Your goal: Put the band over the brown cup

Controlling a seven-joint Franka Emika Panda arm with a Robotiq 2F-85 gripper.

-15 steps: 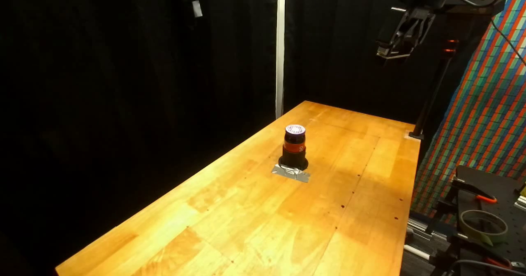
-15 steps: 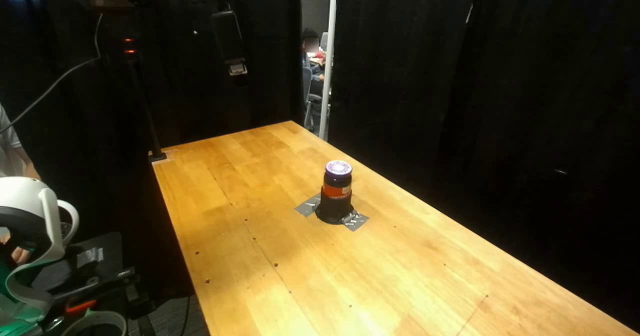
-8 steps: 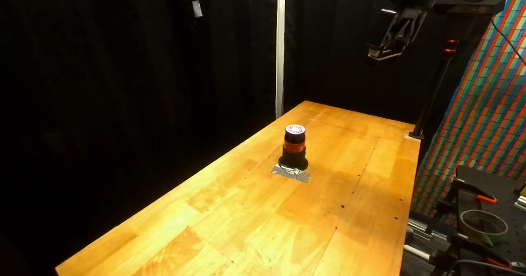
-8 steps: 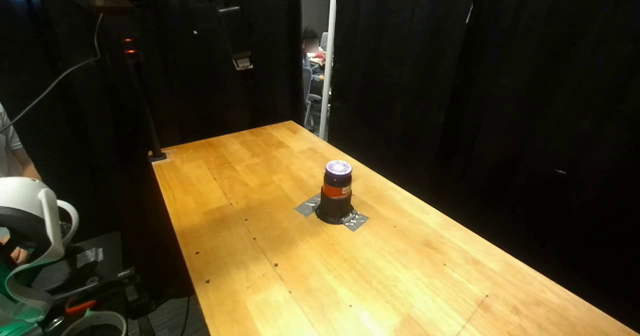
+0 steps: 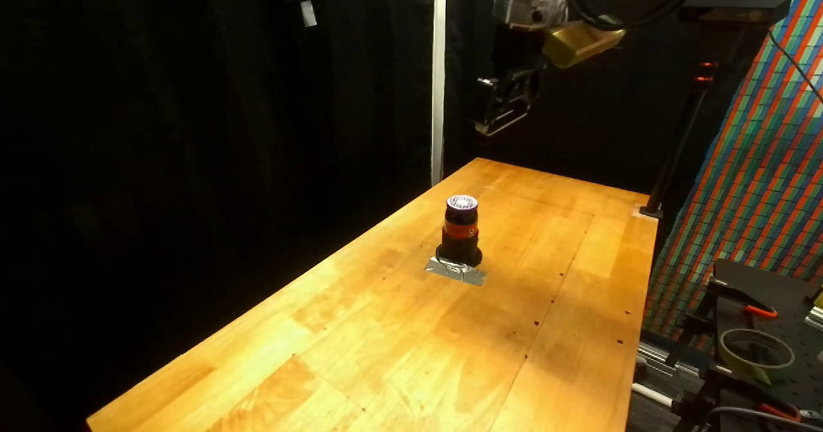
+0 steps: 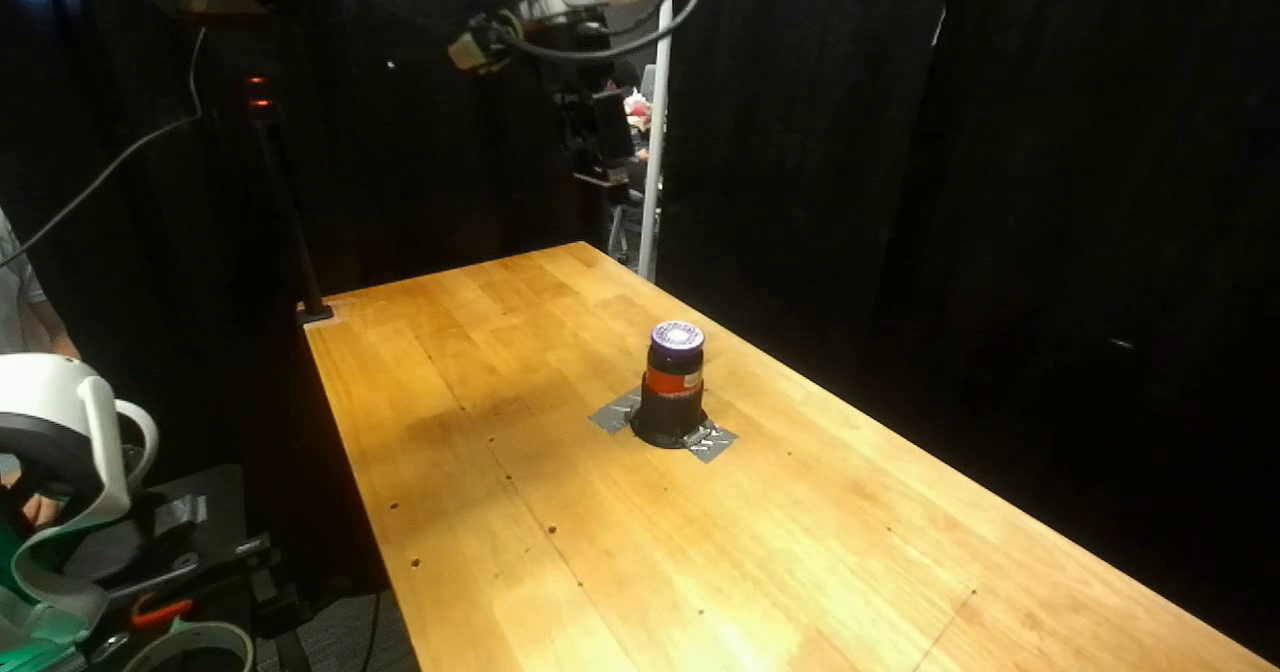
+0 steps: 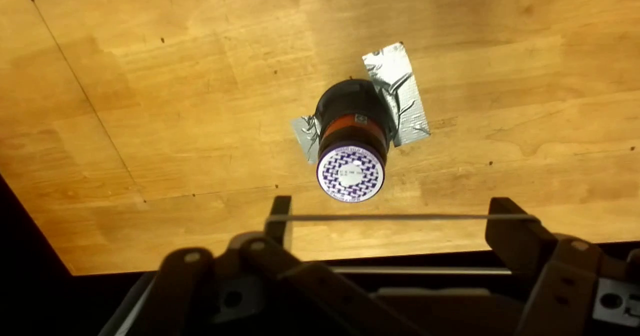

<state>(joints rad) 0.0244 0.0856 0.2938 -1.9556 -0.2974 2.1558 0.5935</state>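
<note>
The brown cup (image 5: 461, 229) stands upright on the table, a dark cylinder with an orange-red stripe and a white-and-purple patterned top. It also shows in an exterior view (image 6: 674, 380) and in the wrist view (image 7: 352, 126). Its lower part sits in a black base taped to the table. My gripper (image 7: 392, 208) is open, with a thin pale band (image 7: 390, 218) stretched around both fingers. In both exterior views the gripper (image 5: 503, 126) hangs well above the table, apart from the cup; it also shows there (image 6: 602, 177). In the wrist view the cup lies beyond the band, left of the fingers' middle.
Grey tape (image 7: 397, 96) holds the base to the wooden table (image 5: 398, 348). A dark post (image 5: 680, 136) with a camera box stands at a table corner. A side cart (image 5: 759, 310) with a tape roll stands beside the table. Black curtains surround the scene.
The gripper has swung in from the side and lower, over the table's far end and nearer the cup, carrying the stretched band. The cup and its base have not moved.
</note>
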